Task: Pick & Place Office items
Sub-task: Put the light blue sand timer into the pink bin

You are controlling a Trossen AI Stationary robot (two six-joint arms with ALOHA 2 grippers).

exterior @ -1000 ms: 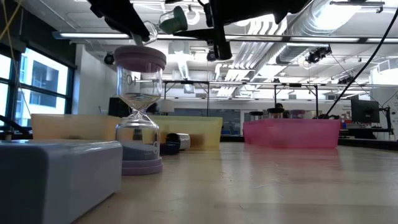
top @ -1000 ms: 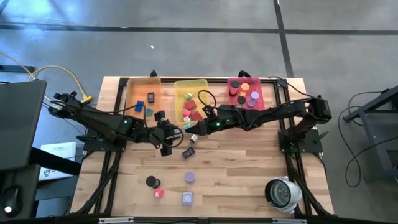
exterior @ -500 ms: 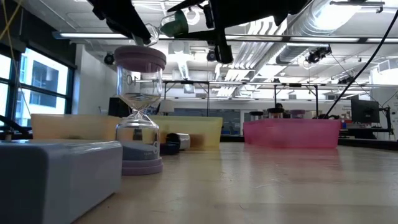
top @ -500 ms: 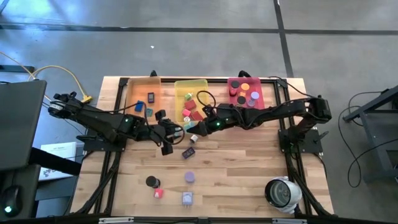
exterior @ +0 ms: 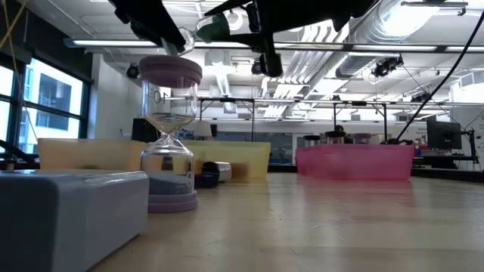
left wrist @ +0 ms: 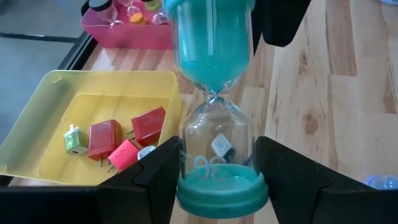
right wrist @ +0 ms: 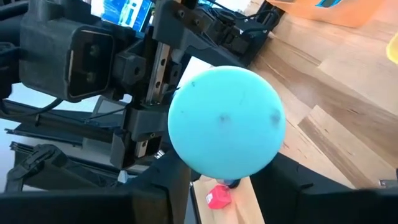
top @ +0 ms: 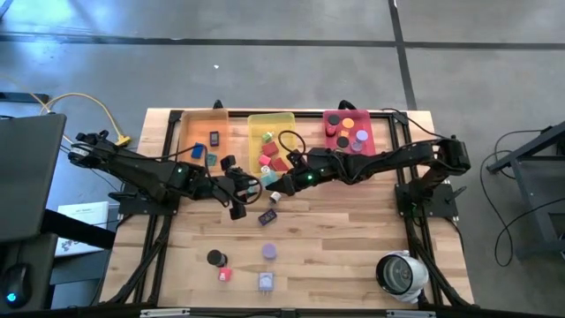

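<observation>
Holding a teal hourglass (left wrist: 214,124) between them near the centre of the high view, the left gripper (left wrist: 214,180) is clamped on its lower cap while the right gripper (right wrist: 221,177) is closing around the other cap. Risk: a handover mismatch is likely, with either arm pulling early and dropping the glass onto the table (top: 353,230) short of the pink tray (top: 349,132)

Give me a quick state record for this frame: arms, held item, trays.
left gripper: shut on teal hourglass, over table centre
right gripper: at the hourglass's far end, facing the left gripper
teal hourglass: in the air between both arms
yellow tray: red, pink, green chargers inside
pink tray: beside the yellow tray
lilac hourglass: upright on table
</observation>
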